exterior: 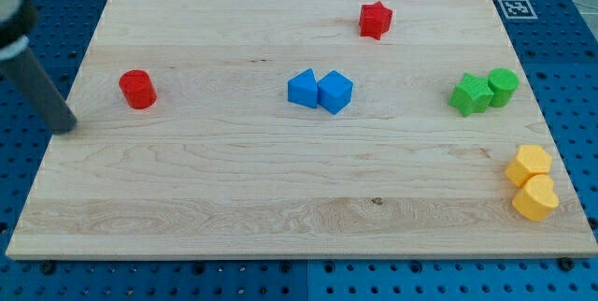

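Note:
My tip [64,127] rests on the wooden board [234,198] near its left edge, with the dark rod slanting up toward the view's top left. The nearest block is a red cylinder [137,89], a short way to the right and slightly above the tip, not touching it. Two blue blocks sit together at the middle: a blue triangular block [303,88] and a blue cube [335,92], touching each other. A red star [375,20] lies near the top right.
A green star [469,93] and a green cylinder [503,86] touch at the right side. A yellow hexagon [529,164] and a yellow rounded block [535,198] sit by the lower right edge. A marker tag [514,7] lies off the board's top right corner.

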Robot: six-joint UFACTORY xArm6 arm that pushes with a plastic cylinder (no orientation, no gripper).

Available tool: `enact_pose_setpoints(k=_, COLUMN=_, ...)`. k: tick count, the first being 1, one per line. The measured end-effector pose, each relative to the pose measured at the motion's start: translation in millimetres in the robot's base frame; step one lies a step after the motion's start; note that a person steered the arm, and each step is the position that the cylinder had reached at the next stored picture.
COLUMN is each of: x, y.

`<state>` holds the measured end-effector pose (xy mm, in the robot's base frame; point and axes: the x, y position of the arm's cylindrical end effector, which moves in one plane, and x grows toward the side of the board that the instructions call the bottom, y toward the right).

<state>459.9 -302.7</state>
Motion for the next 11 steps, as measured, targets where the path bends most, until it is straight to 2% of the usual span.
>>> enact_pose_setpoints(k=1, x=-13.2, y=4.5)
enact_pose_setpoints(k=4, x=-28.1, y=94.8)
enact_pose_setpoints(k=8, x=-87.7, y=134.8)
enact_pose_setpoints(k=10, x=-85.8, y=173.5)
enact_pose_setpoints(k=11, x=-59.2, y=178.3)
